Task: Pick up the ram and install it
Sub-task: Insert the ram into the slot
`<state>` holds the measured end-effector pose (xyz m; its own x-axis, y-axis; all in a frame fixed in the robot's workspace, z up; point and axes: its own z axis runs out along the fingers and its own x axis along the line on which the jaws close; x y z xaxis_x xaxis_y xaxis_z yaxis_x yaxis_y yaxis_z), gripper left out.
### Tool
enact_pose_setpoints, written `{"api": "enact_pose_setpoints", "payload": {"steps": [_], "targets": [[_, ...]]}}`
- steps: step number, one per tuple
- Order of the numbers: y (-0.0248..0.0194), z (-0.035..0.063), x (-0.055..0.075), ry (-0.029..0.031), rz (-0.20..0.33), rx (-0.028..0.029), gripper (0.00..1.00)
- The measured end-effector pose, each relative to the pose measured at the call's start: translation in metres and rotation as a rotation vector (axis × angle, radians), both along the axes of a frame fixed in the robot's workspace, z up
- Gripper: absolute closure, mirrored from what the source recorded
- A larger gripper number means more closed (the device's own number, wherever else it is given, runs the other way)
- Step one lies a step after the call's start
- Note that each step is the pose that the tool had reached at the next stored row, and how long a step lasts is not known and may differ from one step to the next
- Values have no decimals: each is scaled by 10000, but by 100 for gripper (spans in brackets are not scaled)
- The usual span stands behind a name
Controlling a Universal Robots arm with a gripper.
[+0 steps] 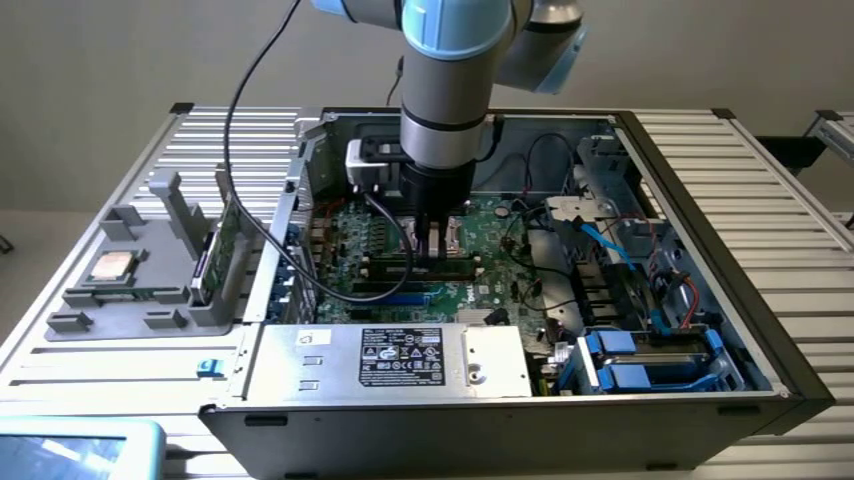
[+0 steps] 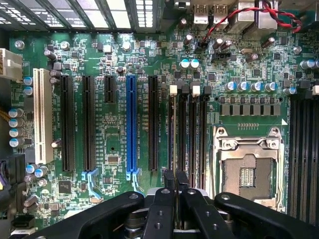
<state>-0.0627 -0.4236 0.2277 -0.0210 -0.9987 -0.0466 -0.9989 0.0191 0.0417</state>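
The gripper (image 2: 175, 180), its fingers drawn together, stands low over the memory slots (image 2: 192, 129) of the green motherboard (image 2: 114, 144), its tips at the top edge of the ram (image 1: 394, 266), which stands on edge along a slot inside the open computer case (image 1: 694, 200); I cannot tell whether the fingers pinch it.

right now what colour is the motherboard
The motherboard is green, best in the wrist view.

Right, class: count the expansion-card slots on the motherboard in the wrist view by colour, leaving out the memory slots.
White slots: 1
Blue slots: 1
Black slots: 4, one of them short
Total: 6
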Motion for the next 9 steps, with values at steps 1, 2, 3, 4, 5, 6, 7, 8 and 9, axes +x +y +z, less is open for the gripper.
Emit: {"api": "enact_pose_setpoints", "payload": {"steps": [1,2,3,4,5,6,7,8,9], "targets": [[0,-4,0,-3,0,0,89],[0,-7,0,-6,0,-1,89],[0,-10,0,-9,0,-1,89],[0,-13,0,-12,1,0,89],[0,-16,0,-15,1,0,89],[0,-19,0,-17,0,0,89],[0,-21,0,-19,0,0,89],[0,-24,0,-20,1,0,89],[0,-27,0,-23,0,1,89]]}}
